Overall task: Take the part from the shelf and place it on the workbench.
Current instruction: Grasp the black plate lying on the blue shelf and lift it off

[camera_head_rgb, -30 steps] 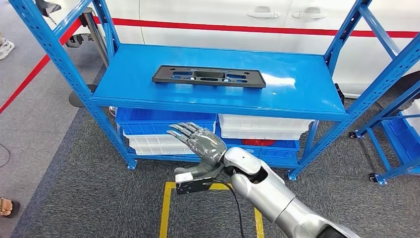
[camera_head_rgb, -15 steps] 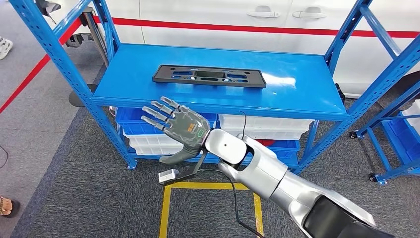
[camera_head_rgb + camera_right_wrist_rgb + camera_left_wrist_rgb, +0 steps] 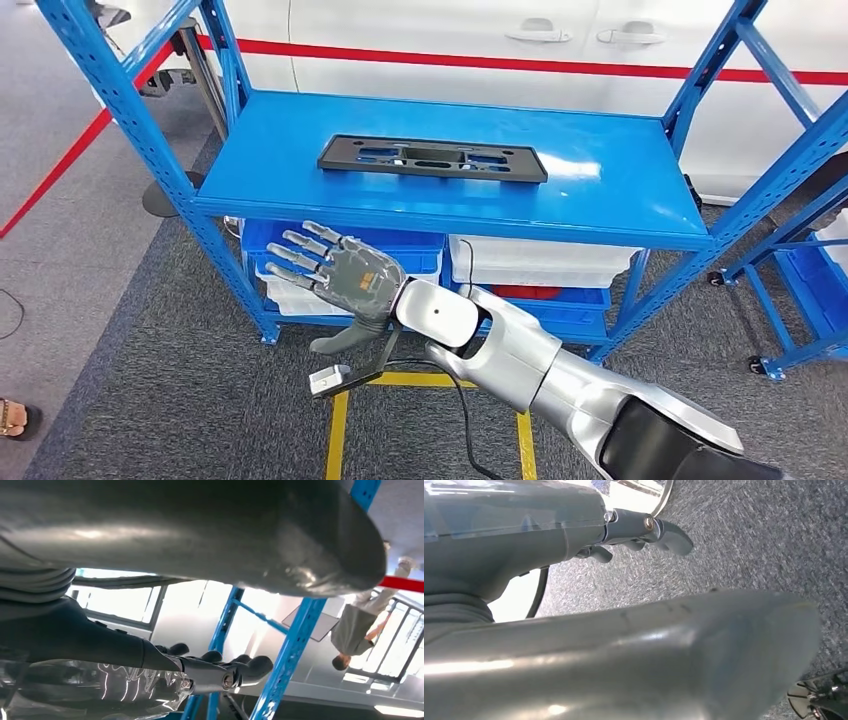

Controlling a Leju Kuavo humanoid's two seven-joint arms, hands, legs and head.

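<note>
The shelf is glossy blue painted metal. The part is matt black plastic. The right arm is smooth silver metal; the floor is rough grey carpet.

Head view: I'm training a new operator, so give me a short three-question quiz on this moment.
1. True or false: the right hand holds the black part.
2. Where does the part lie? A) top shelf B) floor C) in a bin
3. Fill in: the right hand is in front of the blue ____ under the top shelf.

Key: 1 false, its fingers are spread and empty, below the shelf edge. 2 A. 3 bin.
</note>
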